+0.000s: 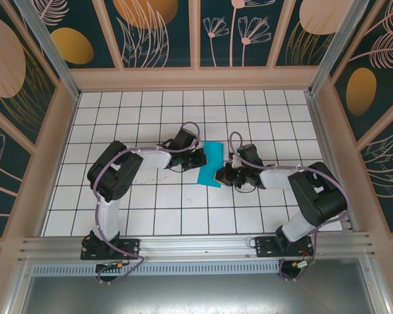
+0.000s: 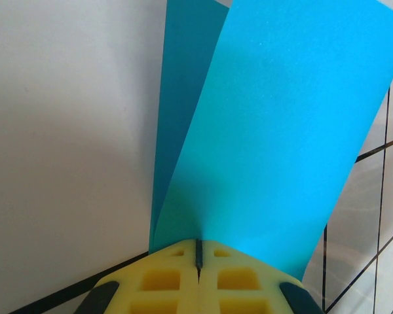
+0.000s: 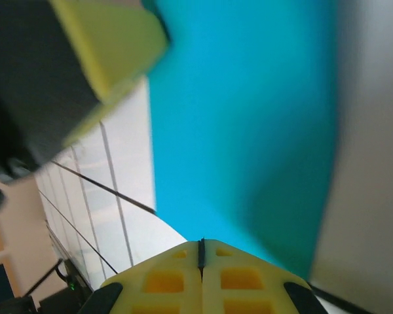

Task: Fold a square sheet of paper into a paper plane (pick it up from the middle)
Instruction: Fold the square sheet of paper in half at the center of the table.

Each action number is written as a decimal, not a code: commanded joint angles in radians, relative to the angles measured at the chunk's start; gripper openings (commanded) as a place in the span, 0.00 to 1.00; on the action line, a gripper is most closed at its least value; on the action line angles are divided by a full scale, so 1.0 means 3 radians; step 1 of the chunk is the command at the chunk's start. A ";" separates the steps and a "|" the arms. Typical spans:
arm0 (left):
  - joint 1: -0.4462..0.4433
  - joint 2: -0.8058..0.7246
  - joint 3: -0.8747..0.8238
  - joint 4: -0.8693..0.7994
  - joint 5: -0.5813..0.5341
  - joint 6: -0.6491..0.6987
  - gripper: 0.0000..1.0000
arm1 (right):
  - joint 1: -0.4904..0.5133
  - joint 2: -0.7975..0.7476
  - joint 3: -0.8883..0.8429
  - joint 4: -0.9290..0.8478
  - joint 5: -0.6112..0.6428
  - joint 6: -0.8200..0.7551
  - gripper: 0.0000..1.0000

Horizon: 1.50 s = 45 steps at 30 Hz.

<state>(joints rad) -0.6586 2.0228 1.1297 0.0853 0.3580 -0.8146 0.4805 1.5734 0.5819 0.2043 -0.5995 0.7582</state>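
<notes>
**A:** How do the two grippers stand, nearest things first?

**B:** From its own wrist camera, the left gripper [image 2: 198, 243] has its yellow block-shaped fingers [image 2: 164, 281] pressed flat together, with just a dark seam between them. The thin, plain teal-blue sheet of paper [image 2: 275, 131] runs straight into that seam, so it is pinched there. The right gripper [image 3: 200, 242] is closed almost as tightly. The paper's lower edge meets its tip, though that picture is blurred.

**A:** And how does the paper look?

**B:** It is doubled over. In the left wrist view two layers fan out from the pinch, a brighter one in front and a darker one behind it on the left. It has no print or marks. From above it is a narrow slanted strip near the middle of the white tiled table [image 1: 150, 209]. The left gripper is at its left edge and the right gripper at its near right end.

**A:** What does one view give that another does not?

**B:** The right wrist view catches a yellow finger of the left gripper at its upper left, close beside the paper. The overhead view shows both arms bent inward toward the strip. Beyond the table it shows the dark walls painted with leaves and flowers [image 1: 157, 26].
</notes>
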 commanded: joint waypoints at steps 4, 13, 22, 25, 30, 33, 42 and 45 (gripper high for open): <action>-0.0020 0.0187 -0.0024 -0.0248 -0.0152 0.0068 0.00 | -0.0107 0.0200 0.0297 0.0027 0.0036 -0.0142 0.00; -0.0020 0.0177 -0.0041 -0.0263 -0.0162 0.0077 0.00 | -0.0154 0.0395 -0.0014 0.0210 0.0094 -0.0093 0.00; -0.0019 0.0194 -0.0051 -0.0277 -0.0176 0.0090 0.00 | -0.0239 0.0153 0.0052 0.0138 -0.0043 -0.0137 0.00; -0.0020 0.0196 -0.0043 -0.0287 -0.0186 0.0097 0.00 | -0.0333 0.0114 0.0213 0.0125 -0.0092 -0.0179 0.00; -0.0021 0.0201 -0.0039 -0.0284 -0.0181 0.0103 0.00 | -0.0432 0.0343 0.0405 0.0118 -0.0154 -0.0251 0.00; -0.0022 0.0204 -0.0033 -0.0287 -0.0181 0.0097 0.00 | -0.0456 0.0479 0.0417 0.0203 -0.0175 -0.0232 0.00; -0.0022 0.0201 -0.0038 -0.0295 -0.0189 0.0108 0.00 | -0.0461 0.0744 0.0354 0.0087 0.0073 -0.0245 0.00; -0.0022 0.0211 -0.0018 -0.0306 -0.0196 0.0111 0.00 | -0.0459 0.0647 0.0423 0.0040 0.0013 -0.0222 0.00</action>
<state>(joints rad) -0.6605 2.0239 1.1313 0.0845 0.3550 -0.8047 0.3458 1.7752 0.6991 0.2626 -0.6228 0.7101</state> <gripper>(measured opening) 0.044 0.067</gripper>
